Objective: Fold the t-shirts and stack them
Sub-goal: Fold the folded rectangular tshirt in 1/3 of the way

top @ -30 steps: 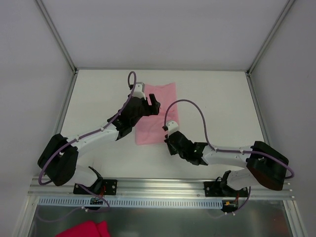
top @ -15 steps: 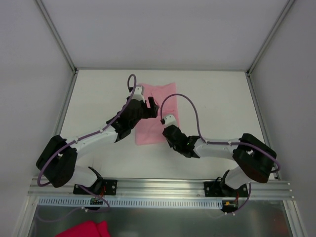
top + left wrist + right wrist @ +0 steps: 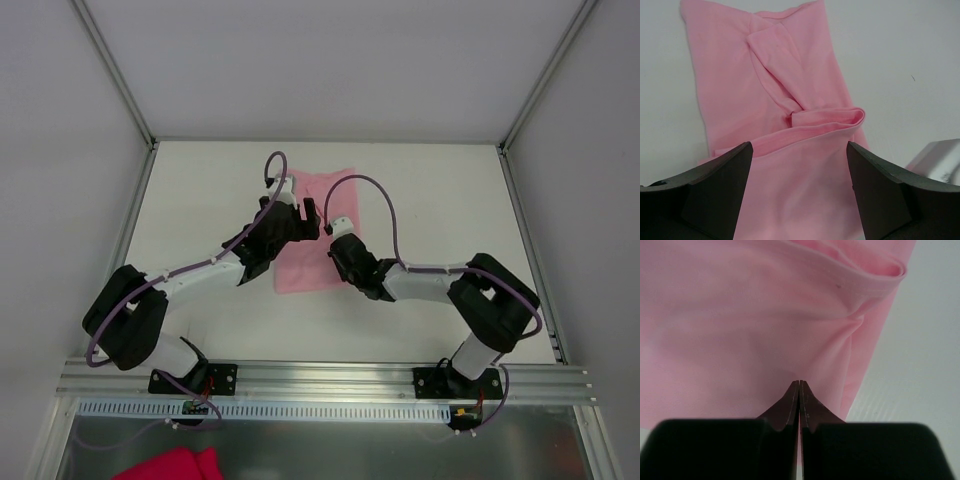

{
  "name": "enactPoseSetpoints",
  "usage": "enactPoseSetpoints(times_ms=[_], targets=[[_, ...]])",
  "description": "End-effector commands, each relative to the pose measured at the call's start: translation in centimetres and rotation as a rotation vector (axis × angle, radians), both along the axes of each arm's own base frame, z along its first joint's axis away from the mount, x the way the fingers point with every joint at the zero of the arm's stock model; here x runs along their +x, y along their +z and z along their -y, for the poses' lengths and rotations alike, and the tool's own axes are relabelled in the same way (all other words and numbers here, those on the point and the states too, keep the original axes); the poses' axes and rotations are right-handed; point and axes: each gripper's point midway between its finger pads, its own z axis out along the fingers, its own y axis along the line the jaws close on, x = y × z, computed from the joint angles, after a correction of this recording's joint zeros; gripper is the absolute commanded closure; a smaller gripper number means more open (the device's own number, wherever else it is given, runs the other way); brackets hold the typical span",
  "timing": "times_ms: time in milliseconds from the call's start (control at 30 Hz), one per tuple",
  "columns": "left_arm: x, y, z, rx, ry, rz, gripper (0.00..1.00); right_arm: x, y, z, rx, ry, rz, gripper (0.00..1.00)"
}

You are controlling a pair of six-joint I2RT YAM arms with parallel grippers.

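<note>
Mid-table lies the thin pale pink short-sleeved t-shirt [image 3: 305, 268] — folded to a narrow strip, one end partly turned over, likely one fold left. The left gripper [image 3: 800, 160] hovers spread wide above it; the right gripper [image 3: 799, 390] is closed, its tips over the cloth — no pinch visible. The white table [image 3: 200, 200] lies around them.

One pale pink t-shirt [image 3: 303, 265], plain, of thin soft fabric. It lies on the white worktop [image 3: 200, 200], folded into a long narrow strip with a sleeve tucked inward. One end is doubled over, leaving a soft rolled crease across its width.
</note>
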Motion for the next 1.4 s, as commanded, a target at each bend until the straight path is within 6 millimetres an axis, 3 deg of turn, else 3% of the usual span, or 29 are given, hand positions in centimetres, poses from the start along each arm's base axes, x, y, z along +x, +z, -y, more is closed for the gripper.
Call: enactPoseSetpoints(times_ms=[0,200,300,433,600,667,800,833,1033,1233,1333,1367], targets=[[1.0,2.3,-0.2,0.007,0.024,0.074,0.23,0.6,-1.3,-0.4,-0.011,0.014,0.008,0.99],[0.7,3.5,-1.1,0.016,0.042,0.101,0.22,-1.0,-3.7,0.4,-0.005,0.025,-0.043,0.99],[0.2,4.4,-1.9,0.014,0.059,0.12,0.21,-2.4,-4.0,0.7,0.028,0.037,-0.077,0.99],[-0.5,5.8,-2.9,0.002,0.076,0.143,0.21,-6.1,-4.9,1.4,0.035,0.074,-0.13,0.99],[-1.3,6.9,-4.1,-0.006,0.098,0.155,0.2,-10.7,-4.6,0.4,0.032,0.115,-0.127,0.99],[-1.7,6.6,-4.2,-0.017,0.094,0.148,0.2,-10.9,-4.6,0.2,0.018,0.118,-0.109,0.99],[-1.5,5.6,-3.4,-0.03,0.073,0.134,0.19,-7.7,-2.8,0.8,-0.088,0.063,0.042,0.99],[-1.4,5.4,-3.2,-0.025,0.07,0.128,0.19,-6.8,-1.7,-0.2,-0.057,0.062,0.069,0.99],[-0.4,4.2,-2.4,0.003,0.065,0.103,0.2,-3.9,2.7,-1.6,0.009,0.038,0.16,0.97],[-0.3,3.9,-2.2,0.011,0.056,0.105,0.19,-0.7,5.5,-1.0,0.005,-0.026,0.231,0.85],[-0.2,3.8,-2.0,0.01,0.047,0.11,0.2,1.0,5.6,-0.6,-0.056,-0.061,0.247,0.7],[-0.1,3.7,-1.9,0.013,0.045,0.108,0.19,1.4,5.1,-0.3,-0.082,-0.074,0.248,0.59]])
